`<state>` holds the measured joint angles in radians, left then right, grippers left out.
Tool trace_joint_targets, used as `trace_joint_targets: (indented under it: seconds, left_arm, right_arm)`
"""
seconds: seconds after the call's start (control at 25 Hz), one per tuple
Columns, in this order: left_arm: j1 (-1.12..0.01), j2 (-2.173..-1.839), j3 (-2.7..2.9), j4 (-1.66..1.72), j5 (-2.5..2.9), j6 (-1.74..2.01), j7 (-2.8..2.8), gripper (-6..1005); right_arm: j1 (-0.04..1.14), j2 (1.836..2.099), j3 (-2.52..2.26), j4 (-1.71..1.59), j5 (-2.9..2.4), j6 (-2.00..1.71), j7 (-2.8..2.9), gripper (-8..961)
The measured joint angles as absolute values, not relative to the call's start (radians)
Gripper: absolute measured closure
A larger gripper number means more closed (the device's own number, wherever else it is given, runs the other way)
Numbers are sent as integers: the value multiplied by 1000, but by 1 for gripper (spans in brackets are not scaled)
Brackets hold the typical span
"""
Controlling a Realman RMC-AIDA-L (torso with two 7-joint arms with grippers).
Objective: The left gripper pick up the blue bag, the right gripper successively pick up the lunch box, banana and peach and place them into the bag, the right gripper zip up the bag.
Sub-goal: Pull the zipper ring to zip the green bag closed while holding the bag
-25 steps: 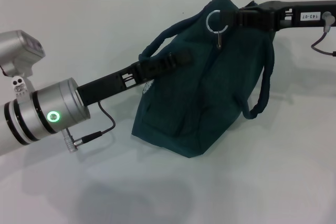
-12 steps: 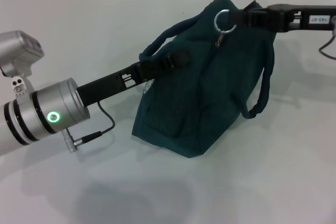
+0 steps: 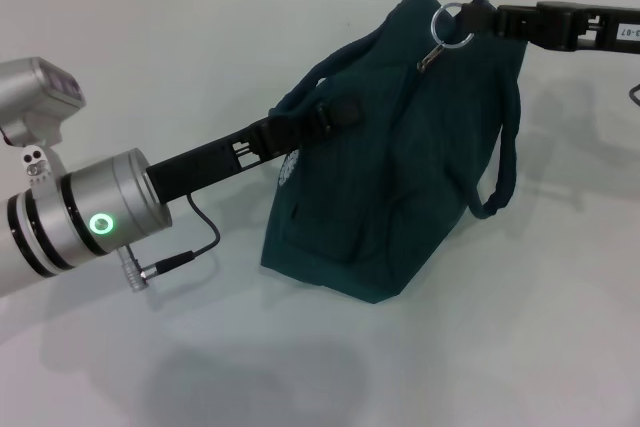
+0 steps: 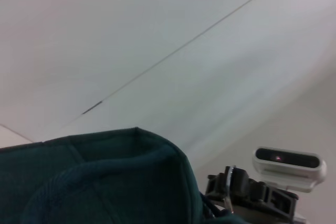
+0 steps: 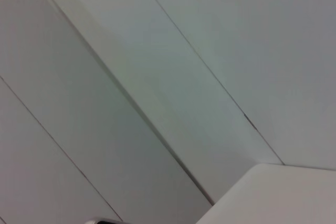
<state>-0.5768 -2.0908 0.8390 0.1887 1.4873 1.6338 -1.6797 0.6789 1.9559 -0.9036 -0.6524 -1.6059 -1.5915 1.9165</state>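
Right end effector (image 3: 478,23) clamped on the ring (image 3: 447,22) has dragged it toward upper right, left end effector (image 3: 335,114) is closing on the bag (image 3: 400,167); only the left wrist view catches the far camera (image 4: 286,167).

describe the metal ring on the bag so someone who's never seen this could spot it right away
Find the dark teal bag on the white table. At its top ridge, the right end effector holds a zipper ring: the only shiny silver loop there.

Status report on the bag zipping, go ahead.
Left gripper closing on blue bag's body. Right gripper shut on zipper ring at bag's top. Nothing blocking.
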Motion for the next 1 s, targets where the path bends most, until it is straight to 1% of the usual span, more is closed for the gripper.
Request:
trace_joint_targets:
  seconds: [0.48, 1.0]
  left_arm:
    - [-575, -2091, 866, 189, 1488, 1677, -1662, 926]
    - [-567, -2091, 886, 189, 1488, 1673, -1655, 932]
  right_arm:
    - [682, 1960, -904, -647, -1606, -1591, 1916, 950]
    - [690, 1973, -919, -611, -1617, -1598, 1972, 950]
